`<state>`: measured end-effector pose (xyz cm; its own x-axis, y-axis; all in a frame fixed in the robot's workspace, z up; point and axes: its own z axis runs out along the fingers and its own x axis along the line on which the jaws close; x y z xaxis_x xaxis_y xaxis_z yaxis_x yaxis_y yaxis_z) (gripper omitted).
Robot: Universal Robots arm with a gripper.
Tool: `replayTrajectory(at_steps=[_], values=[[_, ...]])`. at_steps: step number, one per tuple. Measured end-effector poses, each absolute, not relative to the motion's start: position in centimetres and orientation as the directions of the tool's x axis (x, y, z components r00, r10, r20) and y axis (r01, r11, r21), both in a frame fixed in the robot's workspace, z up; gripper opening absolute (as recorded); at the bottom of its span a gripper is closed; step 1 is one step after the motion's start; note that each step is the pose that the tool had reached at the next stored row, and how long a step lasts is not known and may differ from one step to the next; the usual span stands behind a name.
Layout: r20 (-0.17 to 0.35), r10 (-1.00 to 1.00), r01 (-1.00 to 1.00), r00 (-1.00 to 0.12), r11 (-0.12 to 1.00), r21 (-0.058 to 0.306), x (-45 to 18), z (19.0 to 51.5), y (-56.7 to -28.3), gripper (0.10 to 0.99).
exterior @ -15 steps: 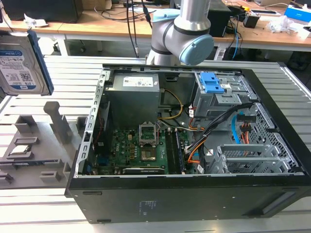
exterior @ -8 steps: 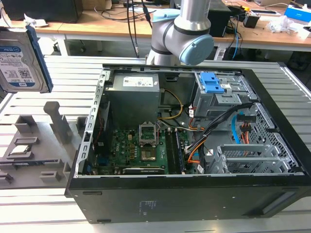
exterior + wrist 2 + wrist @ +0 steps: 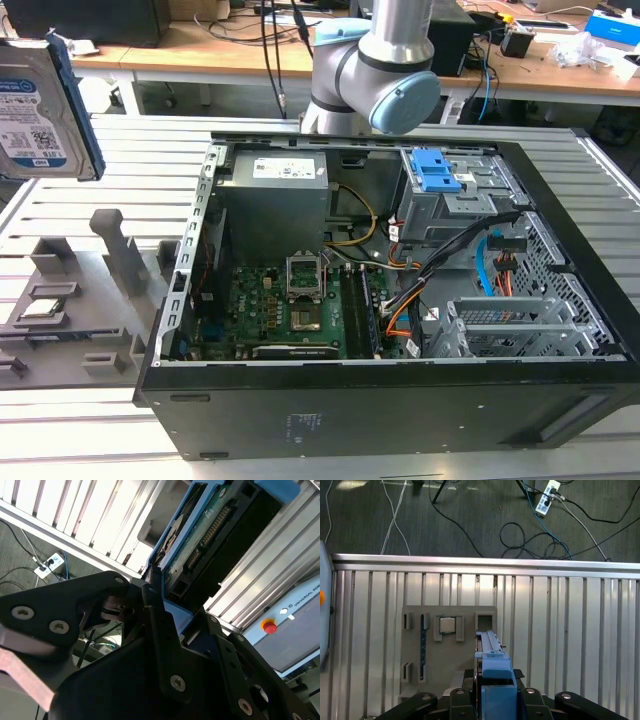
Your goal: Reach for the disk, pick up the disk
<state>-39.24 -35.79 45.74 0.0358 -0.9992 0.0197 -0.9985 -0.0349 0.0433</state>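
The disk (image 3: 42, 112) hangs in the air at the exterior view's far left, above the grey fixture, label side showing and blue bracket along its edge. In the second wrist view the disk (image 3: 210, 527) shows its circuit-board underside and connector end, with my gripper (image 3: 180, 611) shut on its near end. Seen edge-on in the first wrist view, the disk (image 3: 489, 642) sits with its blue bracket between the black fingers (image 3: 470, 680) of my gripper (image 3: 494, 679), above the slatted table.
An open computer case (image 3: 560, 250) lies on the slatted aluminium table (image 3: 130, 170), the arm's base (image 3: 375, 60) behind it. Below the disk a grey fixture (image 3: 120, 255) (image 3: 485, 620) holds a processor chip (image 3: 447, 625). Beyond the table edge (image 3: 480, 562), cables and a power strip (image 3: 546, 497) lie on the floor.
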Motion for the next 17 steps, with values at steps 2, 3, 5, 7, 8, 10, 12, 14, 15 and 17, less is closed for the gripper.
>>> replayTrajectory(at_steps=[2,3,5,7,8,10,12,14,15,17], values=[[0.020,-0.999,-0.998,0.036,-0.035,0.043,-39.2,46.2,-35.8,0.369],[0.020,-0.999,-0.998,0.036,-0.035,0.043,-39.2,46.4,-35.8,0.369],[0.020,-0.999,-0.998,0.036,-0.035,0.043,-39.2,46.9,-35.8,0.369],[0.020,-0.999,-0.998,0.036,-0.035,0.043,-39.2,47.5,-35.8,0.369],[0.020,-0.999,-0.998,0.036,-0.035,0.043,-39.2,47.6,-35.8,0.369],[0.020,-0.999,-0.998,0.036,-0.035,0.043,-39.2,48.0,-35.8,0.369],[0.020,-0.999,-0.998,0.036,-0.035,0.043,-39.2,48.5,-35.8,0.369],[0.020,-0.999,-0.998,0.036,-0.035,0.043,-39.2,48.9,-35.8,0.369],[0.020,-0.999,-0.998,0.036,-0.035,0.043,-39.1,49.0,-35.8,0.369],[0.020,-0.999,-0.998,0.036,-0.035,0.043,-39.1,49.5,-35.8,0.369]])
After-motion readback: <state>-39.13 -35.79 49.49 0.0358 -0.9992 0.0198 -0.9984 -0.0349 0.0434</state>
